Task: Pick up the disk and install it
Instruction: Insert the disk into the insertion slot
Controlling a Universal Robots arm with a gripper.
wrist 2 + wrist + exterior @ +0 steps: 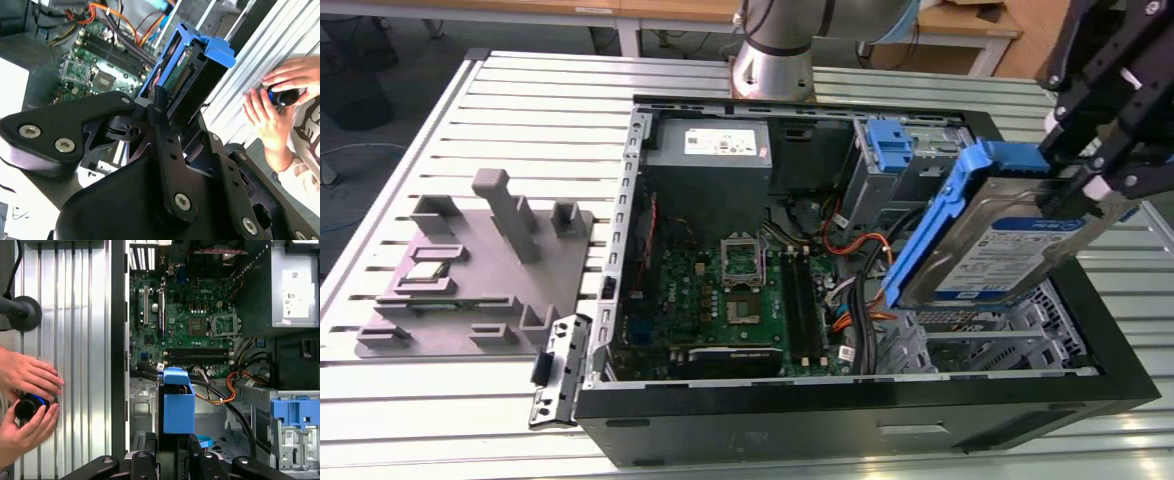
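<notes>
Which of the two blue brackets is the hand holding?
The one on the disk, held tilted above the case by the hand; the other bracket sits inside it.

Disk (1001,245): was silver metal, with a blue-and-white label and blue plastic rails.
Gripper (1083,185): was black.
Computer case (854,425): was black.
Motherboard (720,290): was green.
Power supply (707,150): was grey, with a white sticker.
Cables (107,11): were orange and red.
Table (534,100): was pale silver, ribbed in parallel slats.
Fixture (467,285): was plain grey.
</notes>
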